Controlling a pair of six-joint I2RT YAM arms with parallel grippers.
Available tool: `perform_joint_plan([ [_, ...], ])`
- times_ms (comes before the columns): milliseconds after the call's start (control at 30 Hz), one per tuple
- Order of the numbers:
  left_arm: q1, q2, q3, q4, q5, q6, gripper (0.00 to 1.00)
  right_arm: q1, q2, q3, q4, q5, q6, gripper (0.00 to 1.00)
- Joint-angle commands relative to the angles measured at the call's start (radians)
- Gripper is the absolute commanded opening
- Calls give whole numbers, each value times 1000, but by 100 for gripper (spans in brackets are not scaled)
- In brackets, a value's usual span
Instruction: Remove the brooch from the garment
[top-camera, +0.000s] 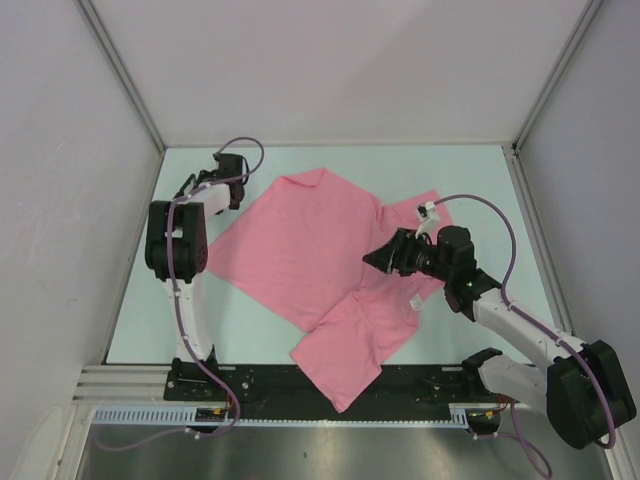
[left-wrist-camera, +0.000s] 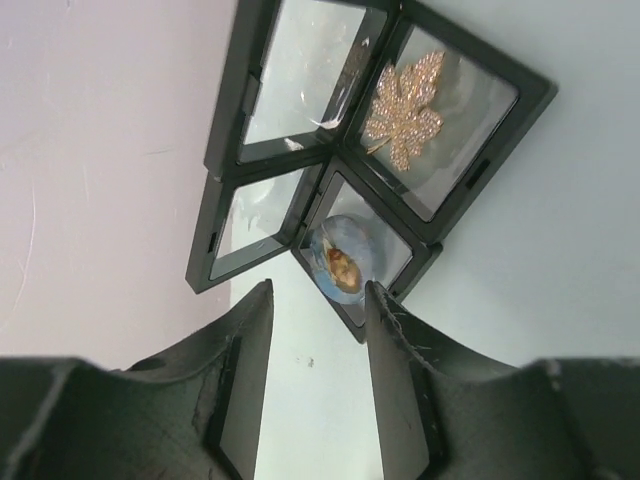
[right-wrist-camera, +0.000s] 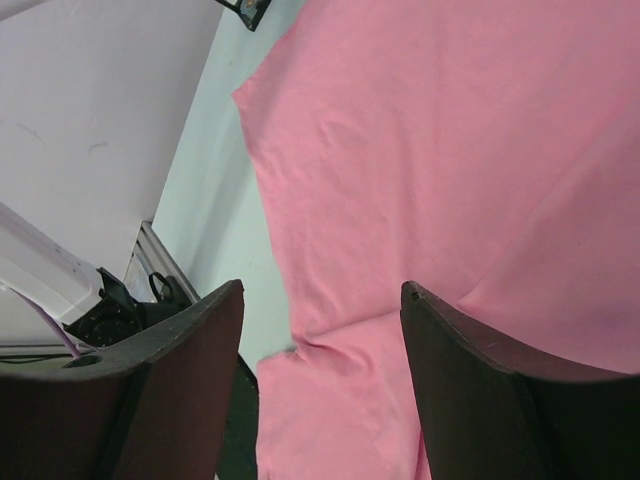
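Observation:
The garment (top-camera: 300, 250) is a pink T-shirt spread across the middle of the table, and it also fills the right wrist view (right-wrist-camera: 450, 150). A round blue brooch (left-wrist-camera: 340, 262) lies in a black frame case (left-wrist-camera: 420, 262), off the cloth. My left gripper (left-wrist-camera: 318, 290) is open just short of that brooch, with bare table between its fingers. In the top view the left gripper (top-camera: 236, 196) is at the far left corner, beside the shirt's edge. My right gripper (top-camera: 372, 258) hangs open above the shirt (right-wrist-camera: 322, 290), holding nothing.
One more black frame case adjoins the first: it holds a gold maple-leaf brooch (left-wrist-camera: 405, 108), and the two (left-wrist-camera: 300, 80) (left-wrist-camera: 255, 225) empty frames are the cases' open lids. White walls close in the left and far sides. A small white label (top-camera: 413, 303) shows on the shirt. A black rail (top-camera: 300, 380) runs along the near edge.

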Motion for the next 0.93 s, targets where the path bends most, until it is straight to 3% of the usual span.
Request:
perform_joint_plan([
  [0, 4, -80, 96, -163, 133, -157, 47, -10, -32, 22, -30, 11, 7, 68],
  [67, 4, -112, 146, -275, 184, -261, 46, -10, -52, 39, -75, 42, -14, 68],
  [167, 2, -215, 120, -335, 432, -407, 46, -16, -78, 91, -212, 114, -83, 68],
  [200, 4, -310, 101, -338, 539, -442, 46, -18, -89, 105, -309, 145, -105, 69],
  [267, 4, -411, 20, -303, 900, -537, 46, -27, -123, 151, -398, 263, -175, 70],
  [300, 1, -518, -65, -233, 1025, -577, 46, -32, -132, 168, -499, 309, -207, 70],
  [333, -1, -591, -130, -162, 1312, -623, 46, -33, -143, 191, -553, 429, -250, 71],
  [367, -7, -657, -199, -76, 1428, -741, 46, -36, -163, 232, -663, 506, -269, 72],
  [400, -37, -723, -333, 111, 1510, -803, 46, -39, -175, 252, -709, 566, -281, 72],
  [433, -65, -860, -382, 174, 1591, -849, 47, -44, -190, 266, -746, 631, -295, 73],
  [600, -318, -1168, -485, 210, 1558, -866, 49, -48, -335, 343, -840, 602, -269, 87],
  [633, -339, -1235, -486, 201, 1546, -868, 50, -48, -353, 353, -837, 578, -255, 100],
  [800, -372, -1376, -424, 111, 1568, -872, 53, -48, -448, 396, -773, 455, -182, 100],
  [833, -370, -1407, -402, 84, 1557, -834, 99, -48, -441, 415, -768, 450, -166, 100],
  [900, -372, -1426, -316, -2, 1485, -780, 100, -48, -434, 465, -748, 398, -160, 100],
])
